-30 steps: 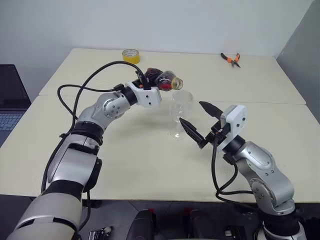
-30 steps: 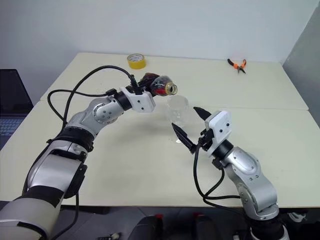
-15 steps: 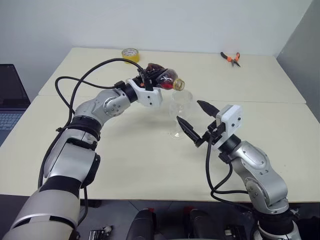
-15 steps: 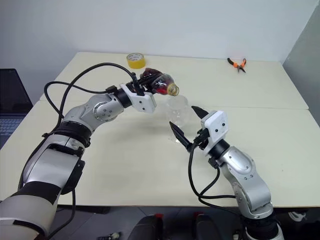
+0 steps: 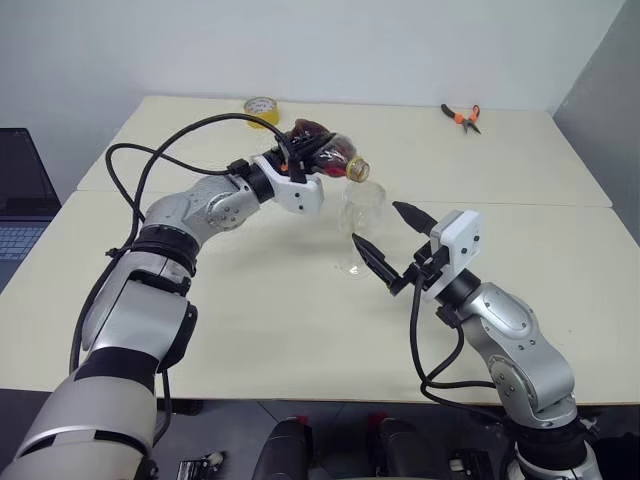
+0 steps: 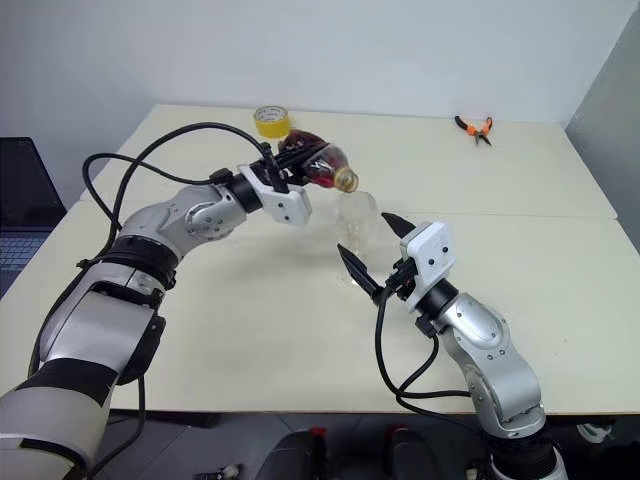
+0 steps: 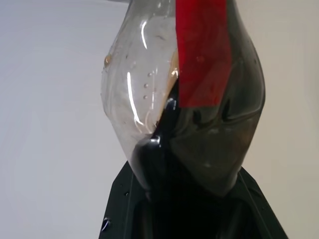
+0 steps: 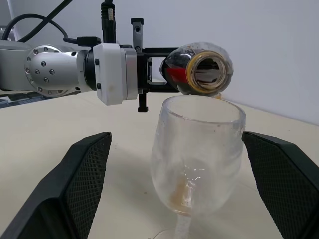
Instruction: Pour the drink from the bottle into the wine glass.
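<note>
My left gripper (image 5: 303, 152) is shut on the bottle (image 5: 330, 155), which is tipped with its uncapped mouth just over the rim of the wine glass (image 5: 360, 215). The dark drink (image 7: 214, 139) lies pooled in the bottle's belly beside the red label. The wine glass (image 8: 197, 149) stands upright on the table with a faint brownish trace at the bottom of its bowl. My right gripper (image 5: 378, 224) is open just in front of the glass. Its fingers (image 8: 84, 184) stand wide on either side of the bowl without touching it.
A yellow tape roll (image 5: 262, 108) sits at the table's far edge, with orange-handled pliers (image 5: 461, 117) at the far right. A laptop (image 5: 22, 200) stands off the table's left side. A black cable loops over my left arm.
My left wrist has rolled and the bottle has tipped further, bringing its mouth down towards the glass rim. The right gripper has stayed open by the glass.
</note>
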